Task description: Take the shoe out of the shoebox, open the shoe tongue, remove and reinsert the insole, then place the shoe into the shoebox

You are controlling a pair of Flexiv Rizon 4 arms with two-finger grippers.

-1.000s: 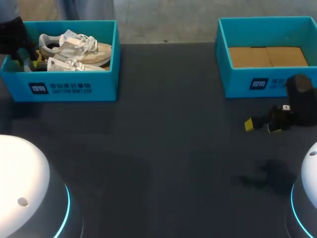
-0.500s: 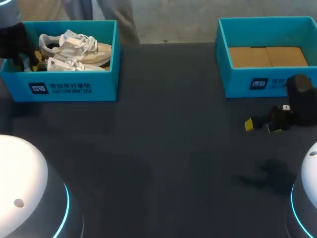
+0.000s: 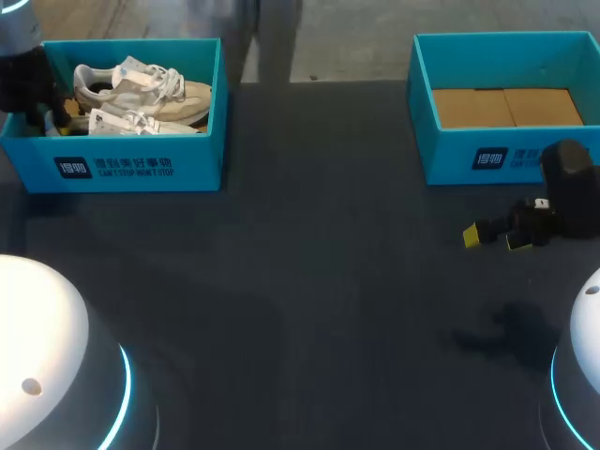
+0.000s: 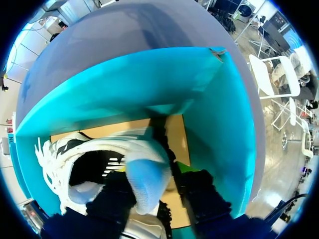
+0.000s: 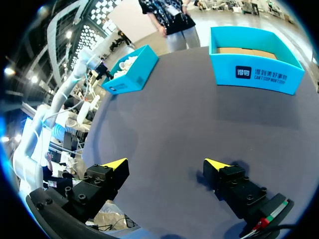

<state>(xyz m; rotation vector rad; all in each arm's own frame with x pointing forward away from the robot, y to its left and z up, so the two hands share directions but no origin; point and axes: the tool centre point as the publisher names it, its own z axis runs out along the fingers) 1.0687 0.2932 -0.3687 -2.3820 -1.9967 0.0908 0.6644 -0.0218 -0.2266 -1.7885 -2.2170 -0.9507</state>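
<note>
A white and beige shoe (image 3: 141, 89) lies in the left blue shoebox (image 3: 131, 164) at the table's far left. My left gripper (image 3: 47, 108) is down inside that box at its left end. In the left wrist view the left gripper (image 4: 154, 184) sits at the shoe's heel, with the light blue heel lining (image 4: 144, 179) right at it and the white upper (image 4: 99, 147) beyond; the box wall (image 4: 149, 84) rises ahead. My right gripper (image 3: 489, 236) hovers well above the table on the right, open and empty (image 5: 167, 167).
A second blue shoebox (image 3: 506, 155) with a bare cardboard floor stands at the back right, just behind my right gripper, and shows in the right wrist view (image 5: 254, 72). A second shoe lies beside the first in the left box. Dark tabletop (image 3: 319, 281) spreads between the boxes.
My left arm has shifted slightly at the left end of the box. The shoe, both boxes and my right arm have stayed in place.
</note>
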